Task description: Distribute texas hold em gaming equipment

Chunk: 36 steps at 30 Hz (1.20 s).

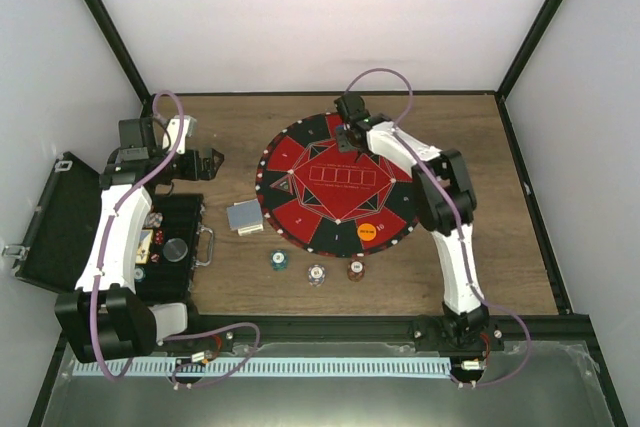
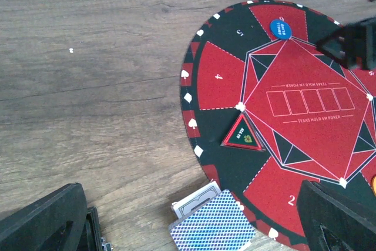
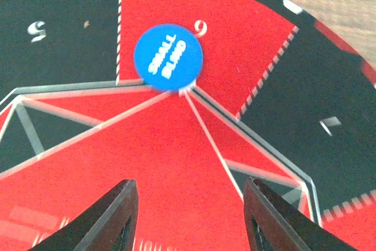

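A blue disc [image 3: 168,57] marked small blind lies on the round red-and-black poker mat [image 1: 300,152], at the inner tip of a red wedge. My right gripper [image 3: 188,183] hovers open just short of it, nothing between its fingers; in the top view that gripper [image 1: 349,135] covers the disc. An orange disc [image 1: 367,231] sits on the mat's near edge. Three chips [image 1: 316,273] lie in a row in front of the mat. A stack of blue-backed cards [image 2: 214,227] rests at the mat's left rim. My left gripper [image 2: 191,189] hangs open and empty above the wood.
An open black case [image 1: 60,227] stands at the left with more chips [image 1: 153,220] inside. A green triangular marker [image 2: 242,134] lies on the mat's left part. The right arm [image 1: 445,207] stretches over the mat's right side. Walls close in the table.
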{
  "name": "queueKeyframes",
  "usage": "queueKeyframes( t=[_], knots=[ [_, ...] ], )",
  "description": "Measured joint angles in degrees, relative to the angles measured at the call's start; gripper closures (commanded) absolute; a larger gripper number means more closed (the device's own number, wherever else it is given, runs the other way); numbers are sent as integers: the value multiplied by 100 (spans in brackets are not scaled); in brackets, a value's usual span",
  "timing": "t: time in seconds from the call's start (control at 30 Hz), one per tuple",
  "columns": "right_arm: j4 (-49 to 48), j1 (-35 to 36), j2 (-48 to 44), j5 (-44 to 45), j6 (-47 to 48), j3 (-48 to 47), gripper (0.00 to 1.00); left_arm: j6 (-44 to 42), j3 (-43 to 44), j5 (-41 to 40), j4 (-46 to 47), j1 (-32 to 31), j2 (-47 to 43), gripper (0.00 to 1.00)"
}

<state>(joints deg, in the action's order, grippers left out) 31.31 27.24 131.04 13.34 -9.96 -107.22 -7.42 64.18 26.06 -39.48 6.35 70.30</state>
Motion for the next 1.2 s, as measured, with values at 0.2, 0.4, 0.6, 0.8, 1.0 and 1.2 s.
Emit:
queueKeyframes(
  t=[0.2,0.4,0.6,0.8,1.0,1.2],
  knots=[
    [-131,555,-2184,13,-389,2273,50,-15,0,11,-13,0,-48,0],
    [-52,1320,-3532,-293,-1102,4378,60,-35,0,24,-46,0,-72,0],
    [236,1523,-4022,-533,-1740,5506,64,-50,0,61,-52,0,-144,0],
    [223,1635,-4068,-603,-1908,5563,65,-52,2,63,-59,0,-258,0],
    [175,1661,-3853,-575,-1906,5545,65,-52,2,81,-96,0,-278,0],
    [168,1687,-3556,-214,-1908,5342,68,-55,114,92,-199,2,-295,0]
  ],
)
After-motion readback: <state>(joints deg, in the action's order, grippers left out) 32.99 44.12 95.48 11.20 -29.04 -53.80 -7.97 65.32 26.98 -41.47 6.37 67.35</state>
